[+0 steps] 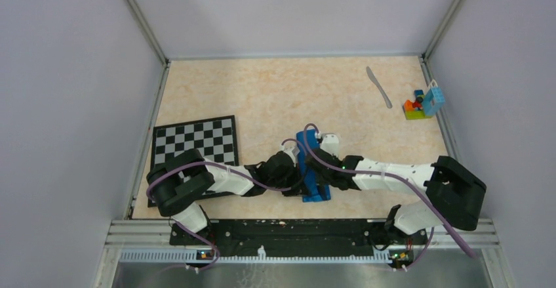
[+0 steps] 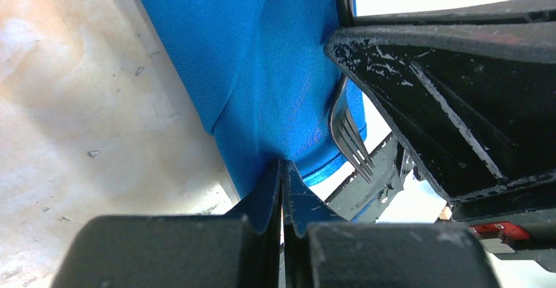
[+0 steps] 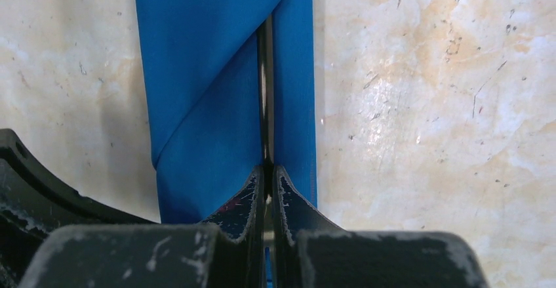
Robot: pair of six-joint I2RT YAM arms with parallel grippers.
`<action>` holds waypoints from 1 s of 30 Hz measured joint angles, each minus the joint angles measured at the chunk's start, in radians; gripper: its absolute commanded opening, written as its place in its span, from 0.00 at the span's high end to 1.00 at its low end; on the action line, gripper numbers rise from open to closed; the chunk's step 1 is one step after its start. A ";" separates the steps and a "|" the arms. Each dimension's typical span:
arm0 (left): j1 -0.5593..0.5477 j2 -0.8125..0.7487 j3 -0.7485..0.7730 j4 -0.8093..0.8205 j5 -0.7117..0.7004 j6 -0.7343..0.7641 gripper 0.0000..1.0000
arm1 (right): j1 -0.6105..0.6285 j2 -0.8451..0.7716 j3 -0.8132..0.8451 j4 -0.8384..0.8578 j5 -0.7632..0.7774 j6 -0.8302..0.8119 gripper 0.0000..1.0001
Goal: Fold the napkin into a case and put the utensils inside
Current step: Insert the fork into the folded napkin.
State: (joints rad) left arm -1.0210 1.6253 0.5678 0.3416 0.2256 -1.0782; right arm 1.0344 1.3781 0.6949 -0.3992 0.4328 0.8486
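Observation:
The napkin (image 1: 307,145) lies near the front middle of the table, folded into a narrow blue case (image 3: 210,71). My left gripper (image 2: 283,170) is shut, its tips pinching the bulging end of the blue cloth (image 2: 262,71). Over the same case my right gripper (image 3: 266,170) is shut on a thin dark fork (image 3: 265,91), whose shaft lies on the cloth, its far end under the slanting fold. The fork's tines (image 2: 351,137) show beside the cloth under the right gripper's black body. In the top view both grippers, left (image 1: 296,178) and right (image 1: 321,170), meet at the case. The silver-grey knife (image 1: 379,86) lies apart at the back right.
A black-and-white chessboard (image 1: 195,140) lies at the left, partly under my left arm. A pile of small colourful toy blocks (image 1: 423,103) sits against the right wall, just right of the knife. Grey walls close the table at the left, back and right.

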 measured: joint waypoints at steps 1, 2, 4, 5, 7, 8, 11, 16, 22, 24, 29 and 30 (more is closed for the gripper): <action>0.000 0.000 0.000 0.000 0.000 0.000 1.00 | 0.000 0.002 0.001 0.003 0.005 0.000 1.00; 0.000 0.000 0.000 0.000 0.000 0.001 1.00 | 0.000 0.007 0.003 0.005 0.013 -0.001 1.00; 0.000 0.000 0.001 -0.001 0.000 0.003 1.00 | 0.000 0.021 0.017 0.003 0.026 -0.002 1.00; -0.001 0.000 0.001 -0.001 0.000 0.004 1.00 | -0.001 0.027 0.024 0.003 0.029 -0.003 1.00; -0.001 0.000 0.001 -0.001 0.000 0.004 1.00 | -0.006 0.034 0.033 0.008 0.033 -0.010 1.00; -0.001 0.000 0.001 -0.001 0.001 0.004 1.00 | -0.010 0.035 0.034 0.013 0.034 -0.013 1.00; -0.001 0.001 0.001 0.000 0.001 0.004 1.00 | -0.022 0.041 0.035 0.017 0.035 -0.027 1.00; -0.001 0.002 0.002 0.000 0.002 0.005 1.00 | -0.029 0.073 0.048 0.036 0.035 -0.065 1.00; -0.001 0.003 0.003 0.001 0.002 0.006 1.00 | -0.029 0.089 0.060 0.054 0.038 -0.110 1.00; -0.001 0.003 0.003 0.001 0.003 0.006 1.00 | -0.030 0.090 0.061 0.056 0.042 -0.124 1.00; -0.001 0.006 0.003 0.003 0.005 0.006 1.00 | -0.037 0.111 0.074 0.058 0.048 -0.151 1.00; -0.001 0.007 0.003 0.005 0.005 0.005 1.00 | -0.038 0.116 0.075 0.062 0.050 -0.155 1.00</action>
State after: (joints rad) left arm -1.0218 1.6321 0.5713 0.3462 0.2306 -1.0729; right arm 0.9962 1.4944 0.7696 -0.3370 0.4828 0.6933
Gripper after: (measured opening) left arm 0.004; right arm 0.017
